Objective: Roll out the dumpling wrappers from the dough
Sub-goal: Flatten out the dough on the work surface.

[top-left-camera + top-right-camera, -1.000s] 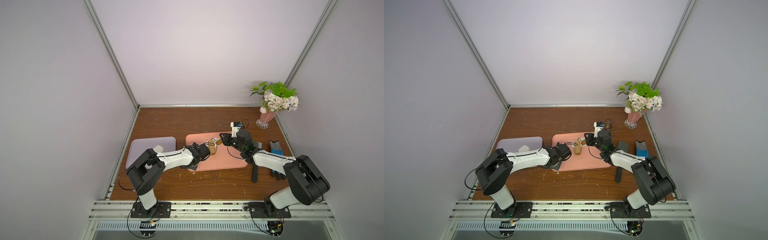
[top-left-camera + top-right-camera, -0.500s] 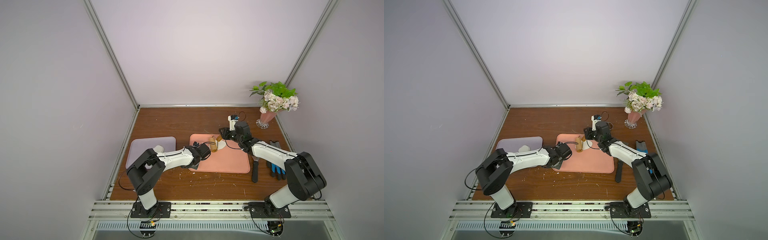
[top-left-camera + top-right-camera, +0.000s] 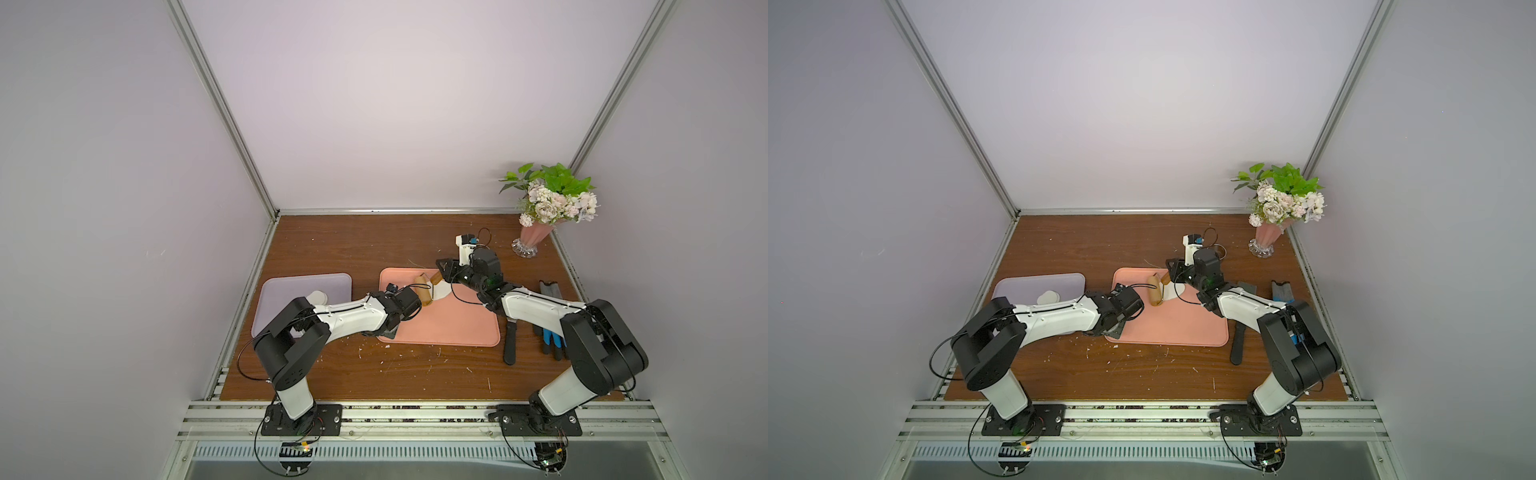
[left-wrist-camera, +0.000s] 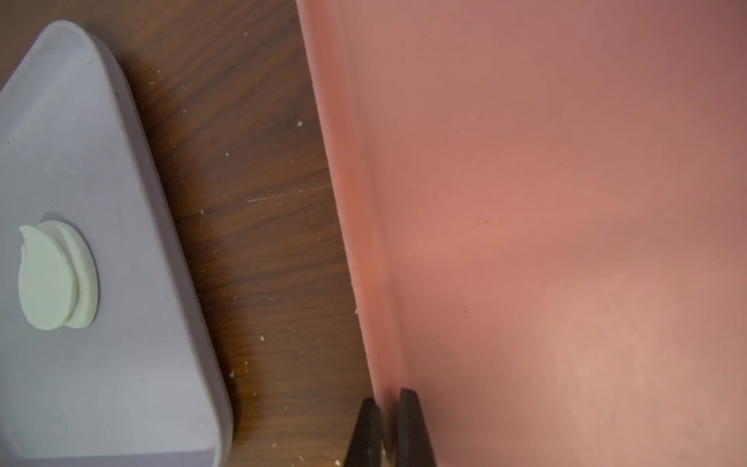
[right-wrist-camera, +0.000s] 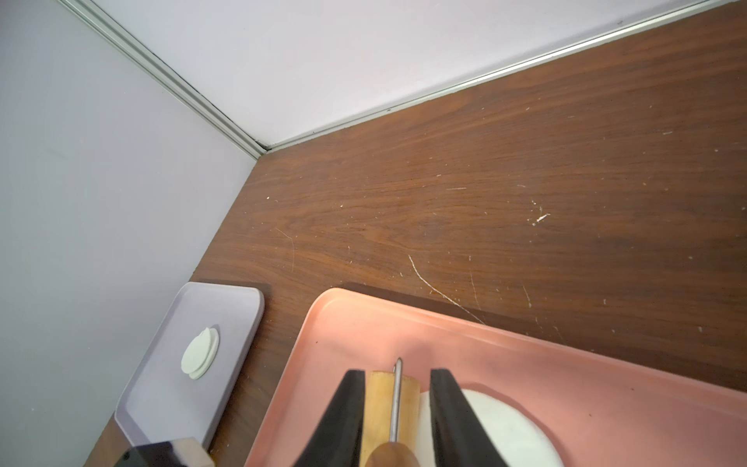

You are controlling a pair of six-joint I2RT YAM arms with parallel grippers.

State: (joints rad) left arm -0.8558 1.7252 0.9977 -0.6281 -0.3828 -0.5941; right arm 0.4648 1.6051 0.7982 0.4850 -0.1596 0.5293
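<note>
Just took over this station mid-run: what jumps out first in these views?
The right claw grips a wooden roller over the flattened white dough on the far part of the pink tray, mid-table. The left claw pinches that tray's left rim, and two overlapping dumpling wrappers lie on the purple tray further left. A vase of flowers stands in the far right corner.

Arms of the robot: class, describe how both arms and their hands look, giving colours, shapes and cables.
Left arm and right arm match: white tube links between bulky black joints, each on a black base plate. Thin black cables loop along them. Left hand and right hand each have two black, tapering fingers.
</note>
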